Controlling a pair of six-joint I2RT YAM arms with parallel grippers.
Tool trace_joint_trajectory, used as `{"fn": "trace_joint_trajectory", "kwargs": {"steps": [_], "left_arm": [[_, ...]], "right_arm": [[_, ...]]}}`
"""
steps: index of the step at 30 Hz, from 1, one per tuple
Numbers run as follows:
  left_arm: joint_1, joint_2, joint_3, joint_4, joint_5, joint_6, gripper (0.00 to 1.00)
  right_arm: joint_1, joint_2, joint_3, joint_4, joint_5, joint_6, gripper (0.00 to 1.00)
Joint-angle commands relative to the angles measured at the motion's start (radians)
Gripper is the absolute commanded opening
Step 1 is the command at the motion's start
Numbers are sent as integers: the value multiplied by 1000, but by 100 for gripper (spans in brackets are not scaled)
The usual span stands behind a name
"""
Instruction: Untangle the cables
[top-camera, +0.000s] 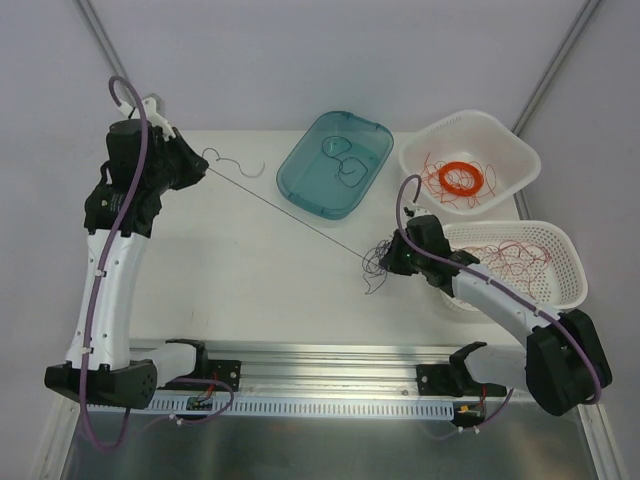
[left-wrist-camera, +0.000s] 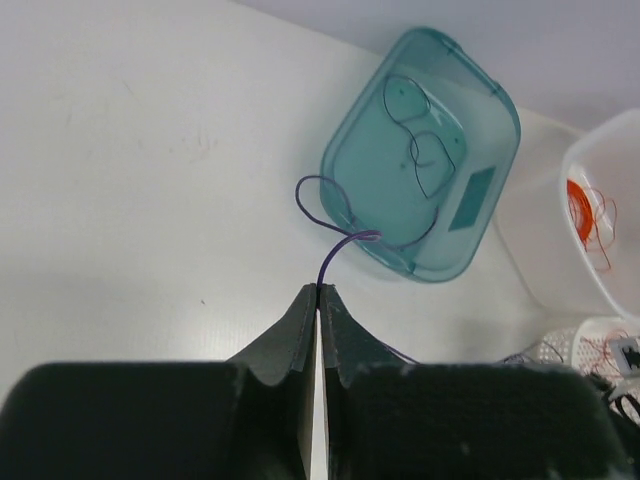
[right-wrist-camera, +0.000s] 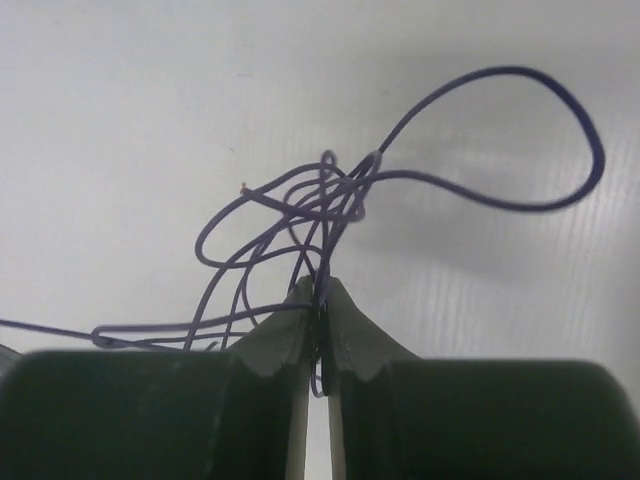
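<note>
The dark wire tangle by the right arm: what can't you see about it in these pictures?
Top view: the tangle is too small to follow its loops.
Right wrist view: the shut jaws hide its lower strands, and one strand runs off the left edge.

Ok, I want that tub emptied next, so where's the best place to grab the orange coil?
Probably take the coil by its band, coming straight down: it lies flat on the floor of the tub with an open middle, so one finger can go inside the ring and one outside. The walls rule out a side approach. Pick a stretch away from the red wires.
</note>
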Motion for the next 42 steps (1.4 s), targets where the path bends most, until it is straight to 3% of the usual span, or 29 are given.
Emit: {"fn": "trace_joint_trajectory", "kwargs": {"steps": [1, 6, 15, 20, 23, 27, 30, 33, 42], "left_arm": [[50, 20, 108, 55, -150, 75, 0], [60, 49, 163, 49, -185, 106, 0], [90, 135, 415, 5, -251, 176, 0], [87, 199, 536, 6, -20, 157, 0], [87, 260, 614, 9, 81, 118, 0], [89, 351, 748, 20, 146, 75, 0], [87, 449, 867, 43, 177, 38, 0], [89, 504, 955, 101, 221, -29, 0], [12, 613, 957, 366, 333, -158, 0]], "right_arm": [[-43, -10, -52, -240, 90, -48, 12], [-66, -16, -23, -297, 103, -68, 25], [-106, 16, -11, -334, 114, -108, 26], [-112, -4, -8, -300, 56, -140, 29], [-113, -27, 26, -294, 1, -171, 40], [-113, -73, 82, -309, -39, -206, 65], [-113, -91, 136, -337, -67, -234, 76], [-113, -130, 175, -366, -74, -254, 78], [-113, -191, 212, -392, -78, -275, 85]]}}
